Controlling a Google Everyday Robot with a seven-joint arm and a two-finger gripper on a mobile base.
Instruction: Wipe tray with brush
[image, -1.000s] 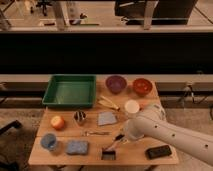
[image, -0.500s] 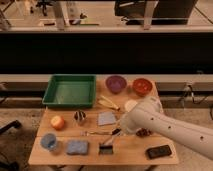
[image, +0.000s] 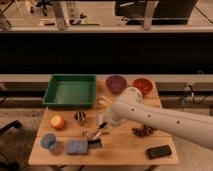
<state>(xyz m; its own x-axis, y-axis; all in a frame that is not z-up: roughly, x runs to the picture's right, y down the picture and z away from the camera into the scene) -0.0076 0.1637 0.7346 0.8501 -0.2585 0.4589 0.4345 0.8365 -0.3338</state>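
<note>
Bristles down, the brush is held above the wooden table just beside a blue sponge. Its thin handle slants up to the gripper at the end of the white arm. The gripper is clamped on the handle. The green tray sits well apart at the table's back left, with a purple bowl on its right.

The gripper above the brush is half hidden by the arm; the right edge crops the arm.
</note>
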